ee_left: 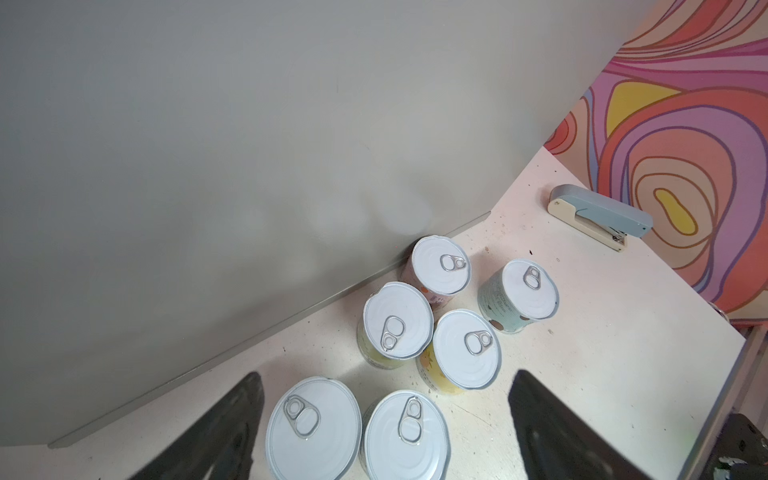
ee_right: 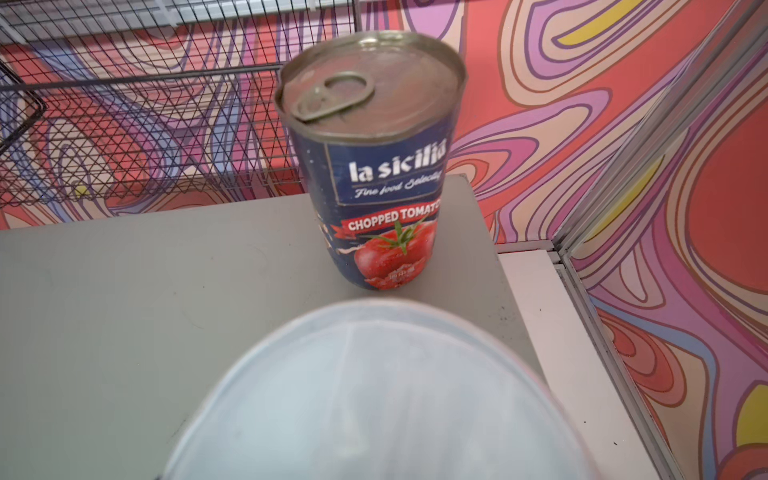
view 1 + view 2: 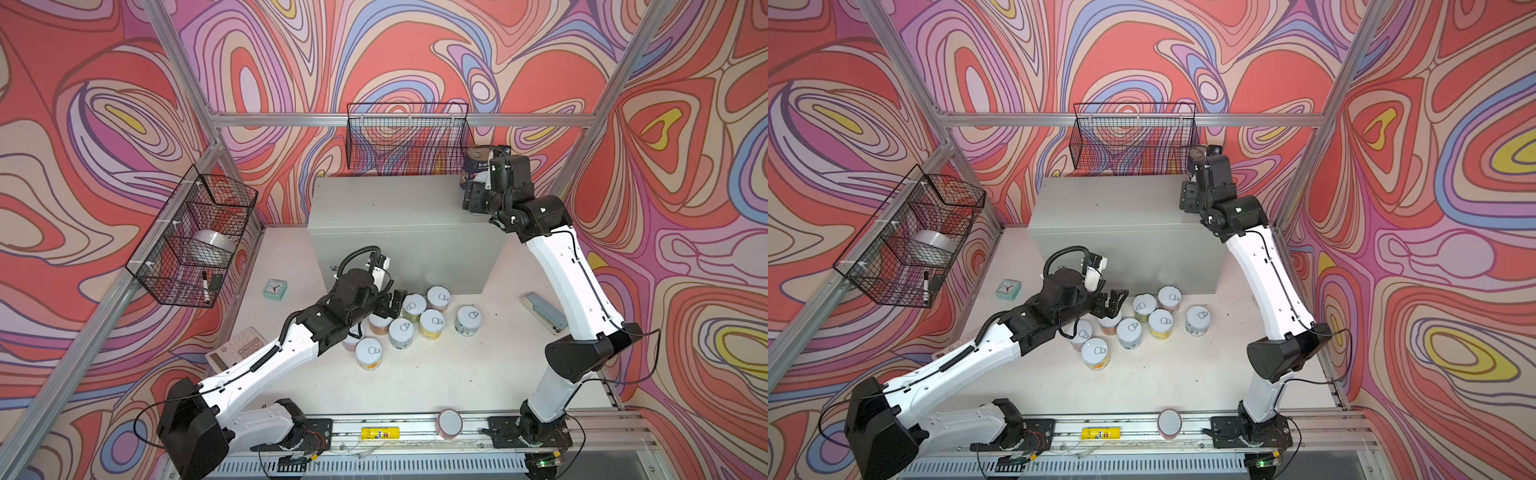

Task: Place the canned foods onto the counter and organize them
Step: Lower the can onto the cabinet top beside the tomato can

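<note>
The left claw (image 3: 392, 301) is spread wide and grips nothing. It hangs low over the group of white-lidded cans (image 3: 432, 323) standing upright on the white tabletop (image 3: 478, 374), just in front of the counter (image 3: 386, 208). In its wrist view two of those cans sit between its fingers (image 1: 224, 428), and four more stand beyond, toward the counter's front wall.

The right claw (image 3: 478, 183) is over the counter's far right corner and closed around a pale-lidded can (image 2: 374, 395). That lid fills the near part of its wrist view and hides the fingers. Just beyond it, upright on the same corner, stands a dark-blue chopped-tomato can (image 2: 382, 178).
</note>
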